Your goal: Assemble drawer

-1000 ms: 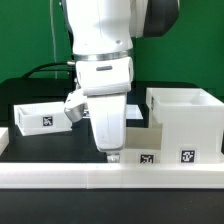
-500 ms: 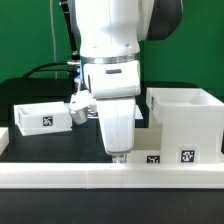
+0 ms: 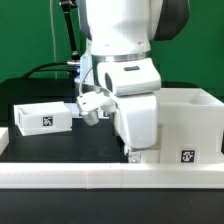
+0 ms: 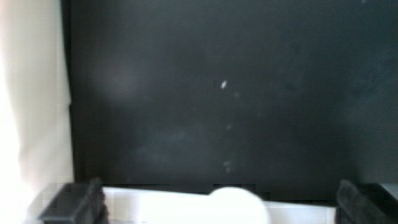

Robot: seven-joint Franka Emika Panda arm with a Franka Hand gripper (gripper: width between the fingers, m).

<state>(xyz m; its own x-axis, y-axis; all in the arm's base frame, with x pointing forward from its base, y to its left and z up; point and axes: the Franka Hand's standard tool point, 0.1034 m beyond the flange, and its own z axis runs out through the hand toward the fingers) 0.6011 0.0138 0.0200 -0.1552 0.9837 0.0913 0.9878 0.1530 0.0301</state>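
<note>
The large hollow white case (image 3: 190,122) stands at the exterior view's right, with a tag on its front. One small white tray (image 3: 42,117) with a tag sits at the exterior view's left. My gripper (image 3: 133,153) hangs low just in front of the case and partly hides the second tray in the exterior view. In the wrist view my gripper (image 4: 222,205) is open, its dark fingers (image 4: 75,203) wide apart. A white tray part (image 4: 160,208) with a rounded knob (image 4: 237,197) lies between them.
A long low white rail (image 3: 100,178) runs along the front of the black table (image 3: 60,145). It also shows in the wrist view (image 4: 27,100) as a white strip. Black cables (image 3: 50,70) hang at the back. The bulky arm (image 3: 125,40) fills the middle.
The arm has moved toward the exterior view's right, up to the large case. It has pushed the second small tray right, and the case now hides the tray's tag, which showed earlier.
</note>
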